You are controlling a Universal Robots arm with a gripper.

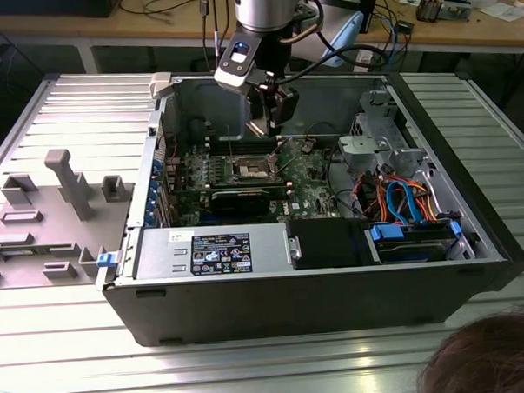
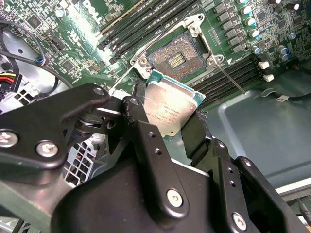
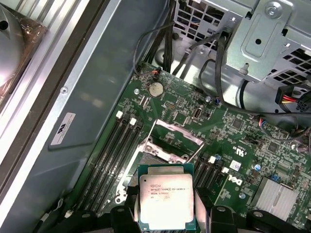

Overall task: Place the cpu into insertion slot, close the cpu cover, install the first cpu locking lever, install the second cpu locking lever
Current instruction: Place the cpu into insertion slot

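Your gripper (image 2: 167, 121) is clamping the cpu (image 3: 166, 201) by opposite edges, holding it clear above the exposed insertion slot (image 2: 176, 57), cpu cover (image 3: 176, 132) standing open, green motherboard (image 3: 243, 138) lying beneath.

My gripper (image 1: 272, 118) is hanging at upper centre of the exterior view, the cpu (image 2: 171, 108) sitting clamped between its fingers (image 2: 141, 127), the insertion slot (image 1: 249, 169) lying just below, at frame centre.
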